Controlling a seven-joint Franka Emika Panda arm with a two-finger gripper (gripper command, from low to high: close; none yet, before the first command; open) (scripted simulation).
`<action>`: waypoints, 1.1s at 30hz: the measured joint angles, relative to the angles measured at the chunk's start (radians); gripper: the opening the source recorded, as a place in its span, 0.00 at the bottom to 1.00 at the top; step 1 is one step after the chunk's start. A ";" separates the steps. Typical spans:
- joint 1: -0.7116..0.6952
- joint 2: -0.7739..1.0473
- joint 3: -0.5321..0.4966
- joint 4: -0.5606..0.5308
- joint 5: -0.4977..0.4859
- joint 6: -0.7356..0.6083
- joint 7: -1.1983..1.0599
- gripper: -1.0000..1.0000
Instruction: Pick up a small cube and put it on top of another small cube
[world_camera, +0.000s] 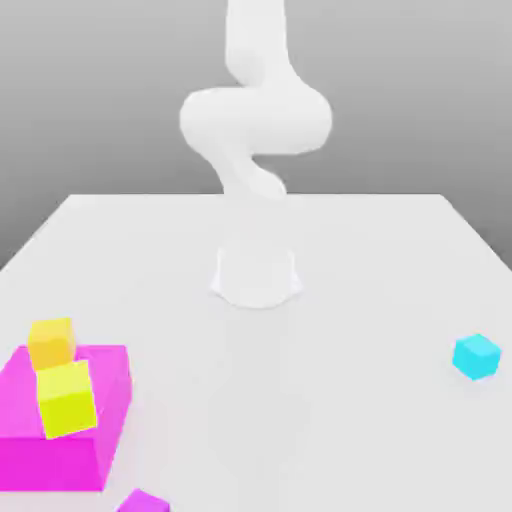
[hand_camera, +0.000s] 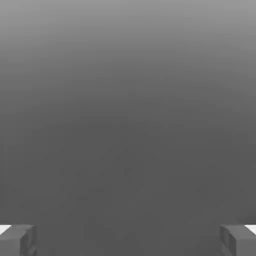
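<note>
The small cyan cube (world_camera: 476, 357) rests on the white table near the exterior view's right edge. The orange-yellow cube (world_camera: 51, 343) sits at the far end of a big magenta block (world_camera: 40, 450) on the exterior view's left. My gripper (hand_camera: 128, 242) is open in the hand view. Its two grey fingertips (hand_camera: 17, 240) stand far apart with nothing between them, against a plain grey background. The arm (world_camera: 255, 120) rises from its base (world_camera: 257, 275) at the table's middle, curling upward, far from both cubes.
A slightly larger yellow-green cube (world_camera: 67, 399) sits on the magenta block just in front of the orange-yellow one. A small magenta piece (world_camera: 143, 502) lies at the front edge. The white table (world_camera: 330, 420) stretches between the block and the cyan cube.
</note>
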 joint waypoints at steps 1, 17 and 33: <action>0.034 0.037 0.004 -0.014 0.005 0.020 -0.044 0.50; 0.457 0.588 0.156 -0.222 0.040 0.312 -0.660 0.50; 0.728 1.074 0.110 -0.277 -0.241 0.617 -0.742 0.00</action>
